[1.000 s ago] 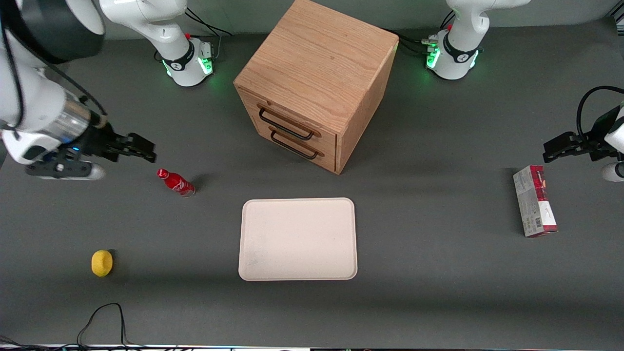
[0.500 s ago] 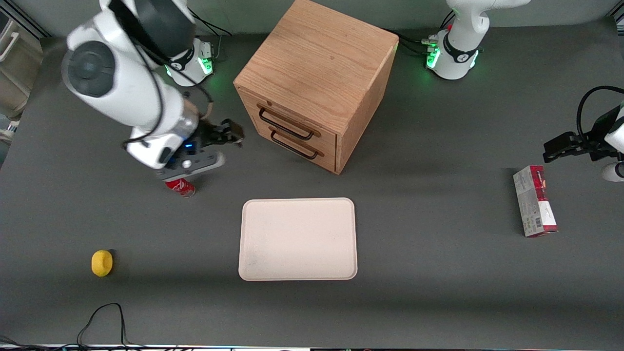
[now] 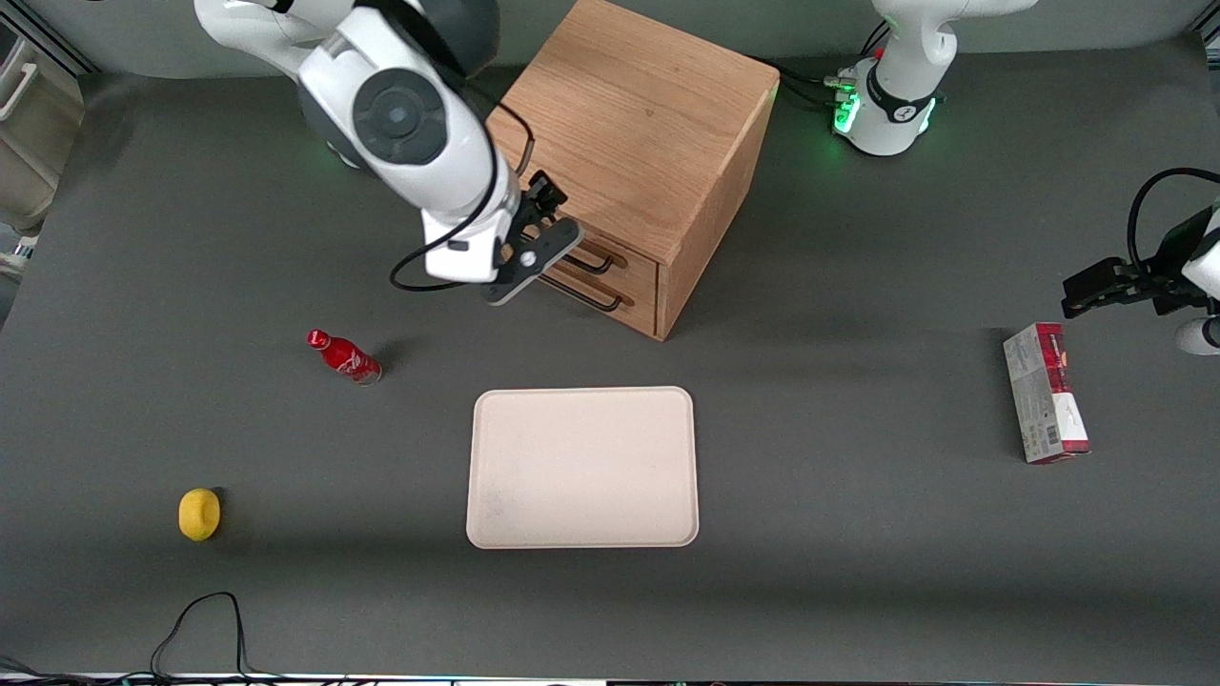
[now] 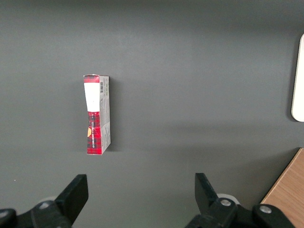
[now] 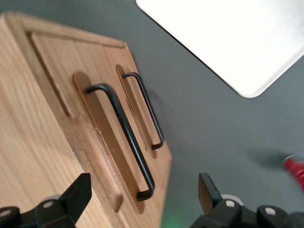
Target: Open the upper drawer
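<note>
Front view: right arm's black two-finger gripper (image 3: pixel 545 205) sits in front of the light oak two-drawer cabinet (image 3: pixel 634 124) at the table's edge farthest from the camera, close to the upper drawer's wide black wire handle (image 3: pixel 599 259); contact cannot be told.

Right wrist view: fingers (image 5: pixel 78 194) spread wide, nothing between them. Upper drawer (image 5: pixel 78 102) closed, flush with cabinet front.

no readable text — the red carton (image 4: pixel 96 115) shows only a barcode.
</note>
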